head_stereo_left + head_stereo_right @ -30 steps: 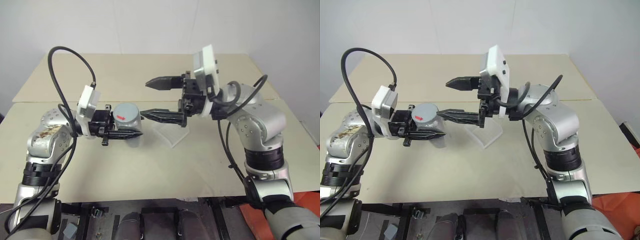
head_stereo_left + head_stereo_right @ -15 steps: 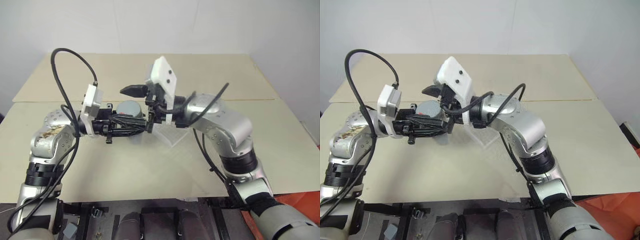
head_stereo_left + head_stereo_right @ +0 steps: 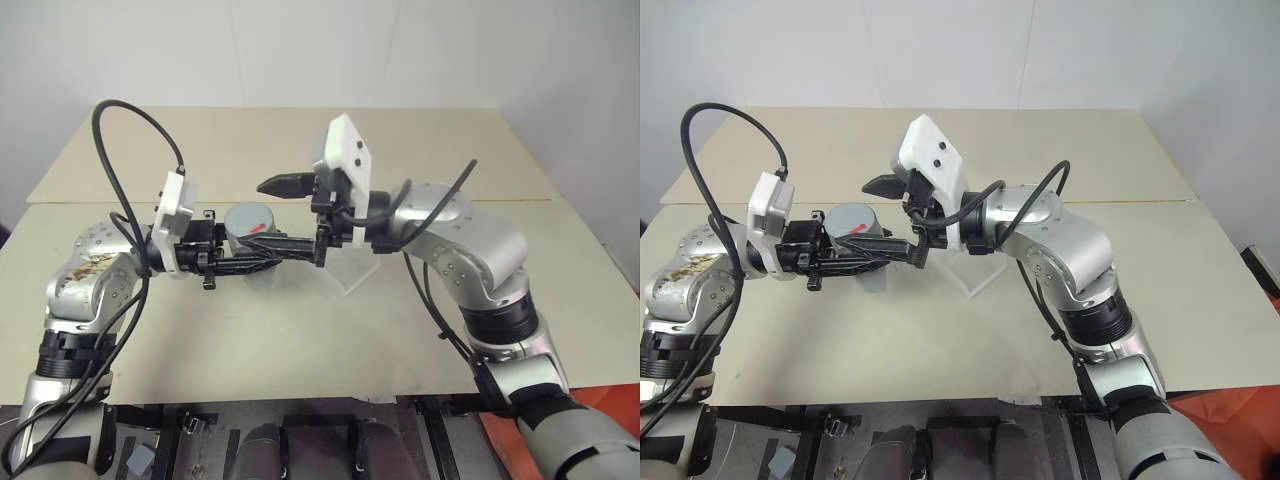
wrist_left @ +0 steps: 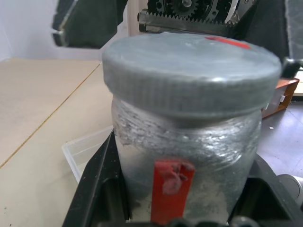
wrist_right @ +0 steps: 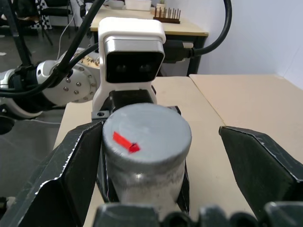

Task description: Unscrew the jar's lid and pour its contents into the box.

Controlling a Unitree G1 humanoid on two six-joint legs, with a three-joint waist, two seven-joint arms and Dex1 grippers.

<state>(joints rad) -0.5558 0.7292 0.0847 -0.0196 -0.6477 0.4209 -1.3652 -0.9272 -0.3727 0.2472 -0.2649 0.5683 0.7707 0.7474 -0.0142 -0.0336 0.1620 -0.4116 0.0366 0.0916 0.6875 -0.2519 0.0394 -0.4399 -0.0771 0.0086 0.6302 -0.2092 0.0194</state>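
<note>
My left gripper (image 3: 252, 248) is shut on the body of the jar (image 4: 189, 137) and holds it upright above the table. The jar's whitish body bears a red label (image 4: 172, 189). Its grey lid (image 5: 147, 128) is on and carries a small red mark (image 5: 125, 141). From the right, my right gripper (image 3: 268, 222) reaches in level and open. One of its fingers (image 5: 71, 175) stands on each side of the lid, with a gap to it on both sides. The clear box (image 3: 346, 270) rests on the table just right of the jar, under my right wrist.
The beige table (image 3: 300, 340) is made of two boards with a seam (image 3: 560, 200) across the back. Its front edge (image 3: 300, 395) runs close below my arms. An orange object (image 3: 1240, 420) lies off the table at the lower right.
My right gripper has swung left from beside the jar, and its open fingers now bracket the lid. My left gripper has kept the jar in place.
</note>
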